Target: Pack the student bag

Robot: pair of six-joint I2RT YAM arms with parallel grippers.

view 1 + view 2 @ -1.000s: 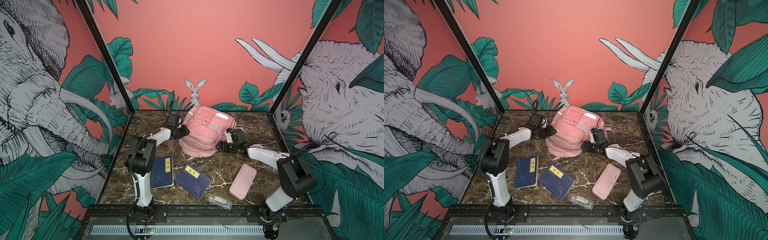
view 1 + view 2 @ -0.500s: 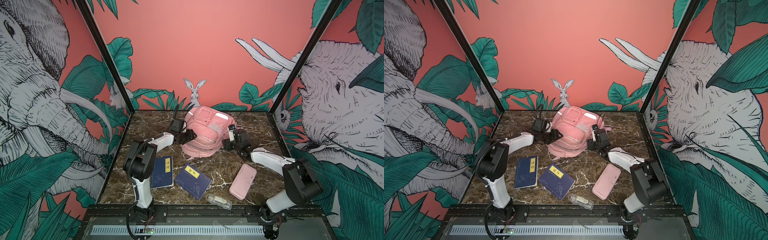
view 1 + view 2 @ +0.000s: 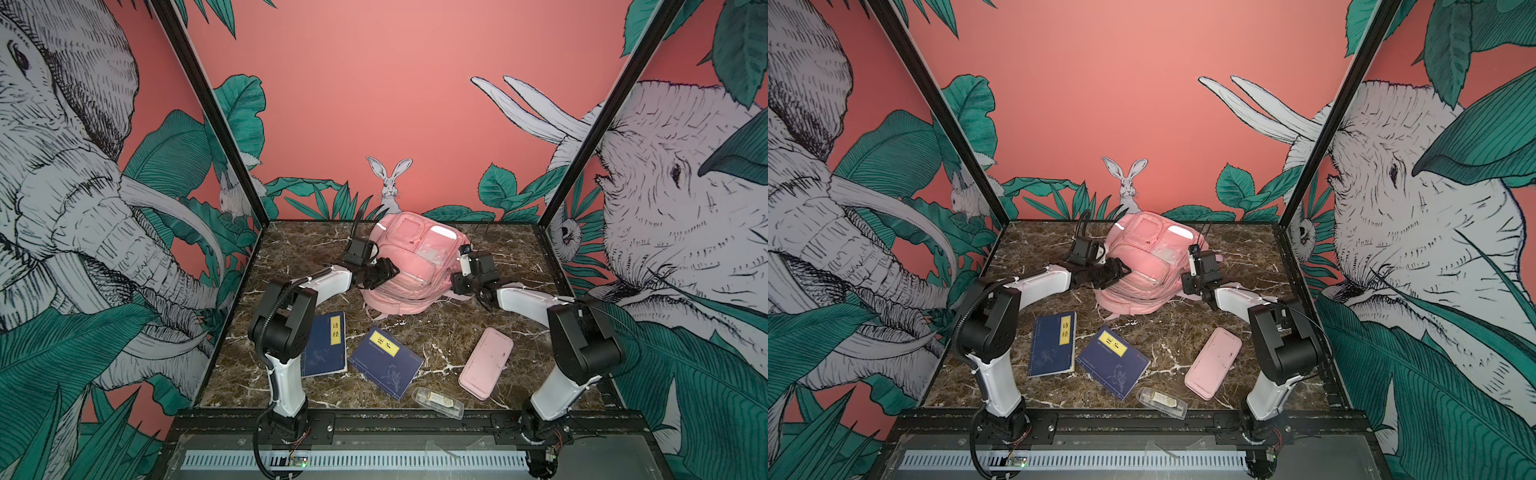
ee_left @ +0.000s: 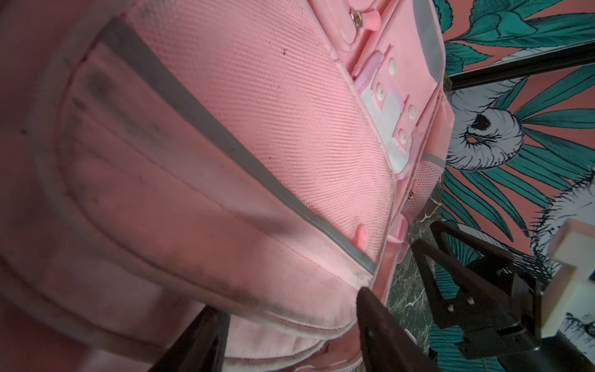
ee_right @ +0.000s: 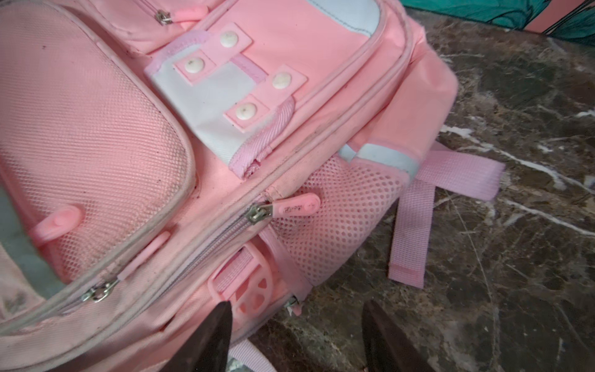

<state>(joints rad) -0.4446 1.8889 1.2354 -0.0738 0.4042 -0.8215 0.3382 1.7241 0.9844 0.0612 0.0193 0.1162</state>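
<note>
Left end effector [image 3: 385, 272] inward, astride bag [image 3: 415, 257]

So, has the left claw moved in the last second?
Yes. The left gripper slid right, from the edge of the student bag onto its front, below the painted rabbit.

The dark marbled surface [image 3: 453, 332] carries the student bag [image 3: 409, 266] at the back; in front lie a blue book [image 3: 325, 345], a second blue book [image 3: 386, 361], a pink pencil case [image 3: 486, 363], a clear box [image 3: 437, 402].

High stereo — wrist cams near student bag [image 5: 80, 128]
</note>
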